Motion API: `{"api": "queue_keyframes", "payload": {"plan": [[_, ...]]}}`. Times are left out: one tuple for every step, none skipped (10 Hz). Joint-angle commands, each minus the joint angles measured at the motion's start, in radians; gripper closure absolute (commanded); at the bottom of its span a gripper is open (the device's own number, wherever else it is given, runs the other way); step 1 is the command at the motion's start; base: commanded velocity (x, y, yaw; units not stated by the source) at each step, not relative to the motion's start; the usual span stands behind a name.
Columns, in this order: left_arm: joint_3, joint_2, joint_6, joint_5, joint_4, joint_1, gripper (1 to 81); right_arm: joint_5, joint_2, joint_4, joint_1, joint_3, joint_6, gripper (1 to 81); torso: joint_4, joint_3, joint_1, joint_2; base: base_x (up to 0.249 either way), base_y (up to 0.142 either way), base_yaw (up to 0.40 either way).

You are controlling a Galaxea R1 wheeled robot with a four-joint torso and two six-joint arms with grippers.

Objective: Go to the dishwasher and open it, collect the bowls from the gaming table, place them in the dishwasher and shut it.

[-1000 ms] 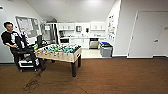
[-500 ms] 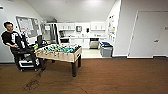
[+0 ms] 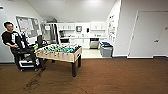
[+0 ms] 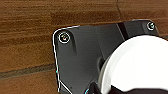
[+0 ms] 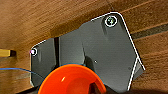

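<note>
Head view: table-football table (image 3: 59, 52), green field and rods, stands on brown wood-look floor (image 3: 112, 77); standing person (image 3: 12, 40) just beside it; stainless dishwasher (image 3: 94, 44) in the white kitchenette behind. Left wrist view: white bowl (image 4: 140, 65) close over the floor, grip state cannot be told. Right wrist view: orange-red bowl (image 5: 71, 80), grip state likewise cannot be told.

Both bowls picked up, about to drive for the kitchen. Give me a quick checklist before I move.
1. Orange bowl close under the right wrist camera, above the floor: ok.
2. White bowl close under the left wrist camera: ok.
3. Firmness of grip on either bowl: cannot tell.
4. Table-football table left of the line to the kitchen: ok.
5. Person beyond the table, off that line: ok.
6. Dishwasher door open: cannot tell.
</note>
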Motion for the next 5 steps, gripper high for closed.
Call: {"api": "queue_keyframes", "payload": {"plan": [[0.003,-0.017,-0.006,0.026,-0.006,-0.057,81.1,-0.046,-0.014,-0.015,0.046,0.001,-0.002,81.1,0.000,0.000,0.001,0.000,0.000,0.000,0.000],[0.003,-0.017,-0.006,0.026,-0.006,-0.057,81.1,-0.046,-0.014,-0.015,0.046,0.001,-0.002,81.1,0.000,0.000,0.001,0.000,0.000,0.000,0.000],[0.003,-0.017,-0.006,0.026,-0.006,-0.059,81.1,-0.046,-0.014,-0.015,0.046,0.001,-0.002,81.1,0.000,0.000,0.001,0.000,0.000,0.000,0.000],[0.001,-0.017,-0.006,0.026,-0.006,-0.057,81.1,-0.046,-0.013,-0.015,0.046,0.001,-0.002,81.1,0.000,0.000,0.001,0.000,0.000,0.000,0.000],[0.001,-0.017,-0.004,0.026,-0.006,-0.057,81.1,-0.046,-0.013,-0.015,0.044,0.001,-0.002,81.1,0.000,0.000,0.001,0.000,0.000,0.000,0.000]]}}
